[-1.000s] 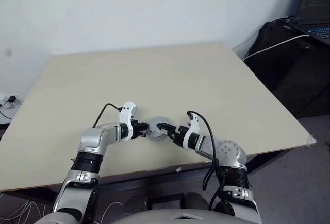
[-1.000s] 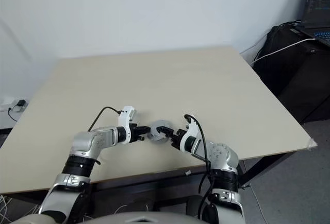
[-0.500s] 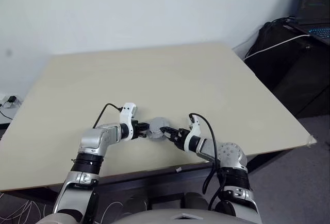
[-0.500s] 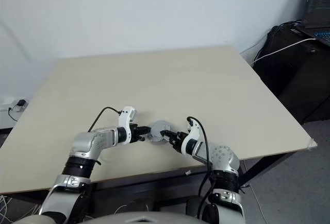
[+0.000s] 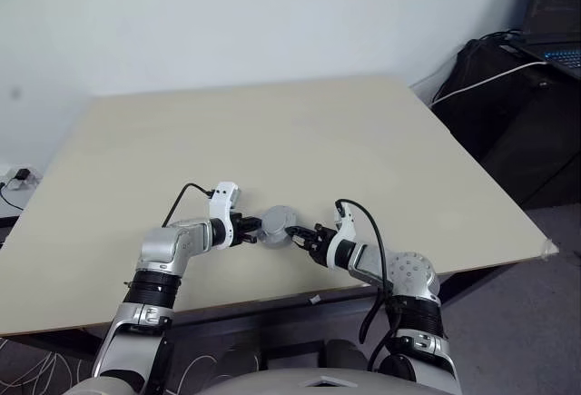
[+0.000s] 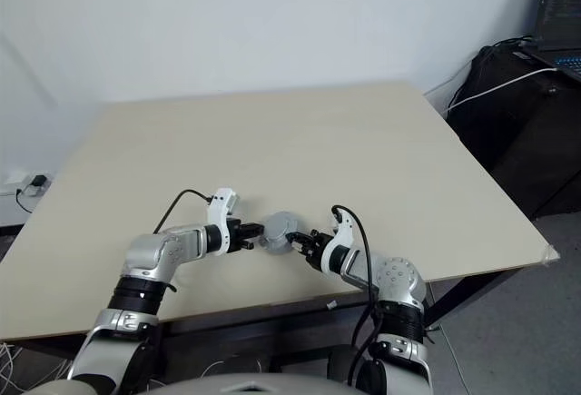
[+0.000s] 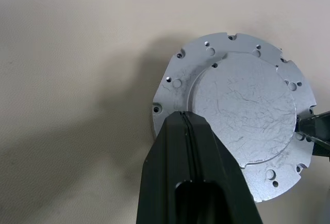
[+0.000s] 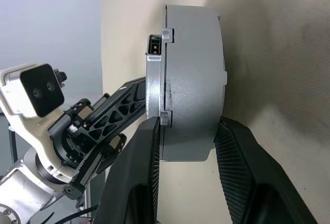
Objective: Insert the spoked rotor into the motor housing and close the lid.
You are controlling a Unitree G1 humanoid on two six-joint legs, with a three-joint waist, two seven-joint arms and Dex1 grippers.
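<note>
**Both claws meet at the closed motor unit near the front edge**

Broadly, the beige tabletop point(image 5: 300, 132) takes up most of the head views, with a pale wall behind it. Off its right side stands a dark case point(image 5: 508, 104) with a white cable over it and an open laptop point(image 5: 554, 14) on top.

Next in size are the two arms, which reach inward from either side and meet near the tabletop's front edge. Between them sits the one assembled piece: a round silver-grey motor housing point(image 8: 193, 80) with the lid point(image 7: 242, 110) on it. It appears tipped up on its edge rather than lying flat. Whether it touches the tabletop cannot be told. The spoked rotor cannot be seen as a separate part.

The left claw point(image 7: 186, 118) has its two black fingers pressed together, clenched with no gap, and their tips lie against the lid's flat face near its rim. That face shows a raised round centre, small holes and notches around the edge.

The right claw point(image 8: 188, 141) straddles the unit's thick side wall, one finger point(image 8: 139, 167) on each flat face, grasping the motor housing across its thickness. A small dark connector point(image 8: 154, 45) sits at the rim of the unit.
</note>
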